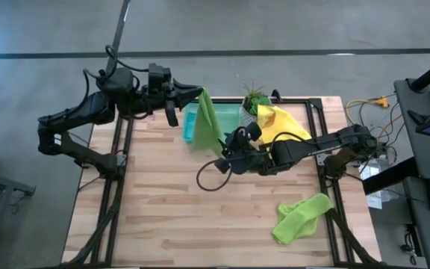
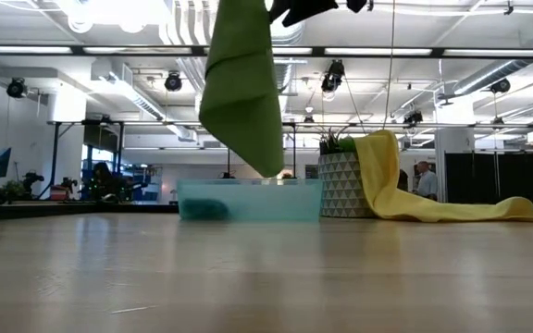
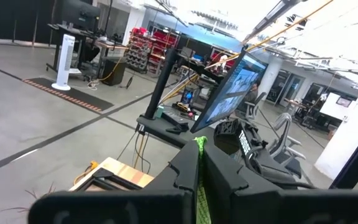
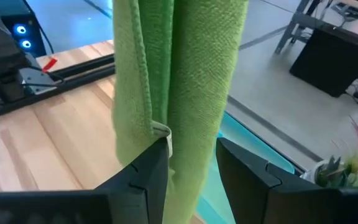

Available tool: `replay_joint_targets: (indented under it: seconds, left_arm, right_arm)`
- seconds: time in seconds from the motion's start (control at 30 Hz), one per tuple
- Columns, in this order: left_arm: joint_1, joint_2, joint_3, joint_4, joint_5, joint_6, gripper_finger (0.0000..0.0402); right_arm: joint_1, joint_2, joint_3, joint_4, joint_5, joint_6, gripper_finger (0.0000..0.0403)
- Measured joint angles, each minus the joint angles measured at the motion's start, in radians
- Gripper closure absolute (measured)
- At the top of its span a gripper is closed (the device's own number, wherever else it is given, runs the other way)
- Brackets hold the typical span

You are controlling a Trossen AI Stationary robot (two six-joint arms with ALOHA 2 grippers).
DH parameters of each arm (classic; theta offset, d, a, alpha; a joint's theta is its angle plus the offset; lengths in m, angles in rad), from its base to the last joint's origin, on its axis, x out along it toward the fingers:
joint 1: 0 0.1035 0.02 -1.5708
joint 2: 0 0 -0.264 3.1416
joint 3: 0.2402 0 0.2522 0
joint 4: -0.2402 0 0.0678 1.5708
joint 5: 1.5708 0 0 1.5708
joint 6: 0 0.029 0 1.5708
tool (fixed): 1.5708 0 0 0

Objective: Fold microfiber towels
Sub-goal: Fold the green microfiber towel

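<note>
Overhead, left gripper (image 1: pixel 198 93) raised above table's far edge, clamped on hanging lime green microfiber towel (image 1: pixel 208 119). Right gripper (image 4: pixel 191 163) reached in lower, fingers part open around towel's lower part. Teal-blue cloth (image 2: pixel 202 209) inside translucent green plastic tray (image 2: pixel 248 200). Light wooden slatted table (image 1: pixel 170 202).

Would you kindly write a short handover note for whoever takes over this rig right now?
Left end effector: shut on the top corner of a green towel, holding it up above the tray.
Right end effector: fingers stand on either side of the hanging towel's lower part; a firm grip cannot be confirmed.
Yellow towel: draped over the plant pot at the table's far side.
Second green towel: crumpled near the right front of the table.
Something teal lies in the tray.
Done: no folded towel visible. Left: fold all of them.
</note>
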Motion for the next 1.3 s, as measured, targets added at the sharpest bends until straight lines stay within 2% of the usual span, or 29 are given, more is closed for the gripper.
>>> replay_joint_targets:
  seconds: [0.23, 0.67, 0.83, 1.0, 1.2, 1.3]
  left_arm:
    - [0.0, 0.0, -0.001, 0.038, 0.0, 0.001, 0.0402]
    - [0.0, 0.0, -0.001, 0.102, 0.005, -0.008, 0.0402]
    - [0.0, 0.0, 0.0, 0.106, 0.009, -0.026, 0.0402]
    - [0.0, 0.0, 0.0, 0.128, 0.008, -0.027, 0.0402]
    - [0.0, 0.0, 0.0, 0.126, 0.008, -0.027, 0.0402]
    - [0.0, 0.0, 0.0, 0.126, 0.008, -0.026, 0.0402]
  right_arm:
    - [-0.024, 0.0, -0.033, 0.065, -0.08, -0.002, 0.0273]
    - [-0.039, 0.001, -0.053, 0.115, -0.088, -0.058, 0.0272]
    - [-0.045, 0.001, -0.088, 0.222, -0.193, -0.113, 0.0282]
    - [-0.053, 0.001, -0.126, 0.297, -0.246, -0.125, 0.0306]
    - [-0.059, -0.004, -0.131, 0.321, -0.284, -0.185, 0.0383]
    - [-0.059, -0.01, -0.131, 0.323, -0.292, -0.204, 0.0392]
